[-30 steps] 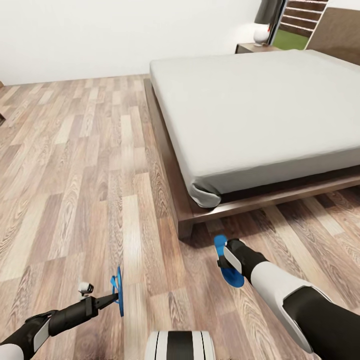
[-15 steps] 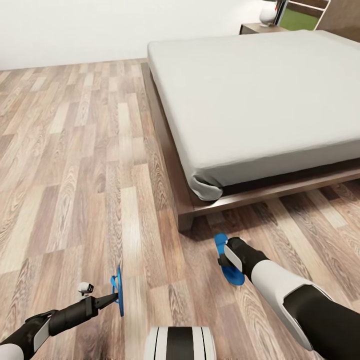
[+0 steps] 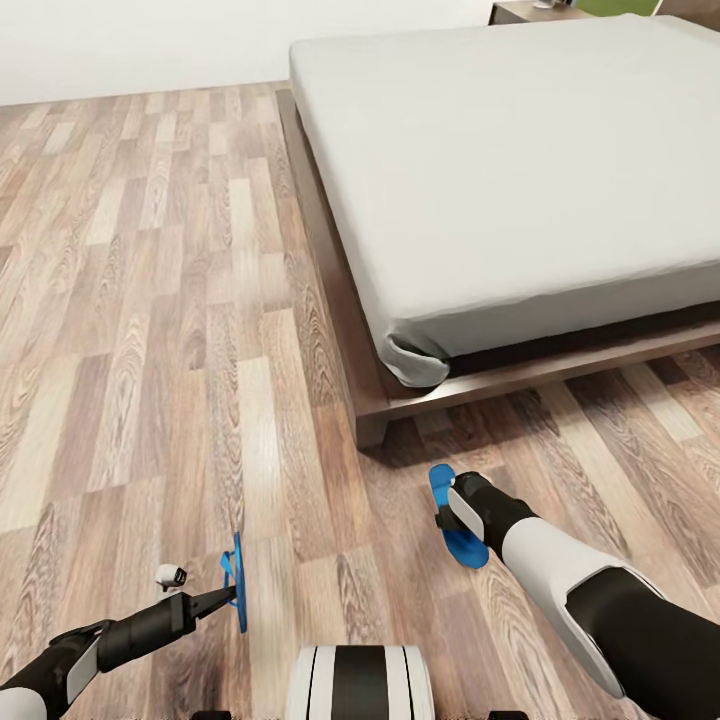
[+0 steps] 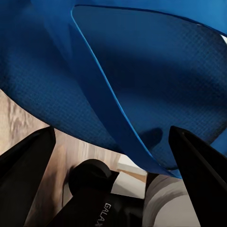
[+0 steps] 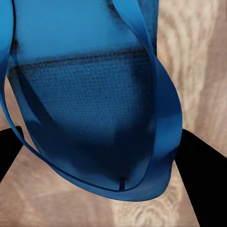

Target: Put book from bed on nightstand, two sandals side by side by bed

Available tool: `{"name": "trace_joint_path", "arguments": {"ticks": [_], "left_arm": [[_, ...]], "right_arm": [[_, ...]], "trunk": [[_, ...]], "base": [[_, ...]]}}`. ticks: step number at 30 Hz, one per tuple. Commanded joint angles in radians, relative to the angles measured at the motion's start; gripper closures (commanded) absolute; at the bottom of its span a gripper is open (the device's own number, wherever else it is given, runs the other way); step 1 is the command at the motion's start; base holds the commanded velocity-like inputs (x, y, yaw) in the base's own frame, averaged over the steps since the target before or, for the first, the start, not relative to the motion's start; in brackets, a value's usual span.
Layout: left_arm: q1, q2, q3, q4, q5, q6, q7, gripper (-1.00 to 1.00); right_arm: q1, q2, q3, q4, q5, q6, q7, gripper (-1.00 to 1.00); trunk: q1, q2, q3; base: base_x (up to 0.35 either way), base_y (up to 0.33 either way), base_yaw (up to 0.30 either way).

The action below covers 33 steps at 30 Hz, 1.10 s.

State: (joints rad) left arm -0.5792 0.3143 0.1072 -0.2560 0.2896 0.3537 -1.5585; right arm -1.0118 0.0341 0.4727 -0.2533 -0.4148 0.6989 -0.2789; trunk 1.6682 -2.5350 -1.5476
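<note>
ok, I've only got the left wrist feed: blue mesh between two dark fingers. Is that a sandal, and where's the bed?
Observer: Yes, the left gripper holds a blue sandal on edge above the wood floor. The bed is ahead and to the right; its near corner is the closest part.
Operator: And the other sandal?
Observer: It's in the right gripper, hanging sole-outward near that corner.
Operator: Is the book on the mattress?
Observer: The head view shows plain grey mattress with nothing on the visible part; the far end runs out of frame.
Operator: Nightstand?
Observer: Just a sliver of its brown top at the upper edge, beyond the bed.
</note>
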Motion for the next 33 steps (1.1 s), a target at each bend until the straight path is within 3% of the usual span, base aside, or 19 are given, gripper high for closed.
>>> {"name": "trace_joint_path", "arguments": {"ticks": [1, 17, 26, 33], "left_arm": [[0.0, 0.0, 0.001, 0.0, 0.0, 0.01, -0.003, 1.0], [0.0, 0.0, 0.002, 0.0, 0.0, 0.01, -0.003, 1.0], [0.0, 0.0, 0.001, 0.0, 0.0, 0.011, -0.003, 1.0], [-0.001, 0.0, 0.0, 0.0, 0.0, 0.011, -0.003, 1.0]], "right_arm": [[-0.001, 0.0, 0.007, -0.001, -0.01, 0.004, -0.008, 1.0], [-0.001, 0.0, 0.007, -0.002, -0.01, 0.004, -0.008, 1.0], [-0.001, -0.001, 0.007, -0.001, -0.01, 0.004, -0.008, 1.0], [-0.001, -0.002, 0.006, -0.002, -0.01, 0.004, -0.008, 1.0]], "trunk": [[0.0, -0.001, -0.005], [0.001, -0.001, -0.008], [0.005, -0.003, -0.043], [0.005, -0.003, -0.043]], "base": [[0.0, 0.0, 0.0], [0.0, 0.0, 0.0], [0.0, 0.0, 0.0], [0.0, 0.0, 0.0]]}}
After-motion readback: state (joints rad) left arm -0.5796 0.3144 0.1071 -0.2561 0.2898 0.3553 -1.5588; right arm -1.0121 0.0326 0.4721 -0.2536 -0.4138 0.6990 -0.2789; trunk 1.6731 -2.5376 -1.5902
